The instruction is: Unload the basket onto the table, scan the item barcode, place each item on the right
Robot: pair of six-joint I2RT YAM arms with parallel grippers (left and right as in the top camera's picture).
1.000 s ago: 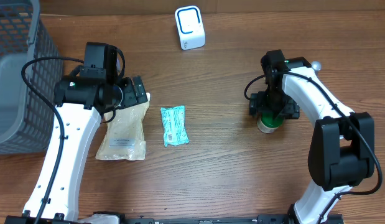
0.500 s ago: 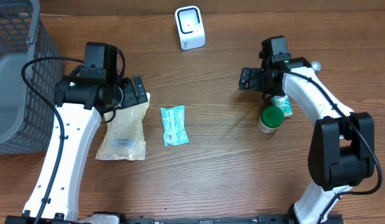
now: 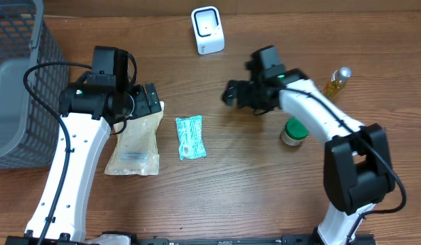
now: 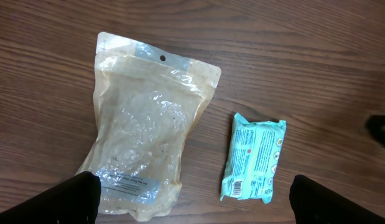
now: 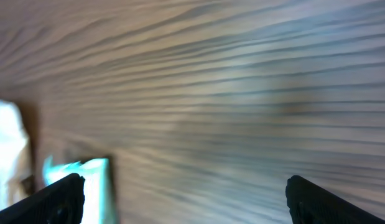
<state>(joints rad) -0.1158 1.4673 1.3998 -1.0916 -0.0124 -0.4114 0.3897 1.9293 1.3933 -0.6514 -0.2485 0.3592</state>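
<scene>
The item, a teal packet [image 3: 190,137], lies flat on the wooden table; its barcode [image 4: 236,185] faces up near one end in the left wrist view. A white scanner [image 3: 207,30] stands at the back. My left gripper [image 3: 152,102] hovers open over the top of a clear pouch [image 3: 134,141], left of the packet [image 4: 253,160]. Its dark fingertips [image 4: 77,198] hold nothing. My right gripper [image 3: 232,94] hangs open and empty above bare wood, right of and behind the packet. In the blurred right wrist view the packet [image 5: 92,180] shows at the lower left.
A grey mesh basket [image 3: 20,82] fills the far left. A green-lidded jar [image 3: 294,131] and a small bottle [image 3: 337,83] stand on the right, near my right arm. The pouch [image 4: 142,143] lies close beside the packet.
My right gripper has left the green-lidded jar and swung left across the table toward the middle. The bottle now shows behind the arm. The left arm has not moved.
</scene>
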